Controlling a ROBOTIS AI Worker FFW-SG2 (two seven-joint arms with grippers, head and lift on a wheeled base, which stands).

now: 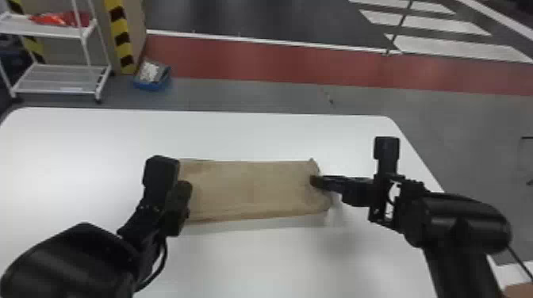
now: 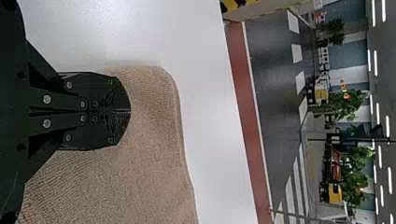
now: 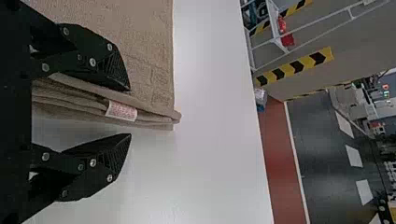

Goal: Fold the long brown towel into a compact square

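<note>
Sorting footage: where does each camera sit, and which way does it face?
Head view: on the head, forward and down at the towel; left arm, right arm show.
Left wrist view: on that wrist, past the shut left gripper, across the table.
Right wrist view: on that wrist, past the open right gripper, at the towel's edge.
Wrist views share towel and table.

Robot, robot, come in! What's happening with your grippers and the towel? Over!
Black left gripper shut, over brown cloth towel. Black right gripper open, straddling its layered end. Towel folded, not yet square, on white table. Nothing seen blocking.
</note>
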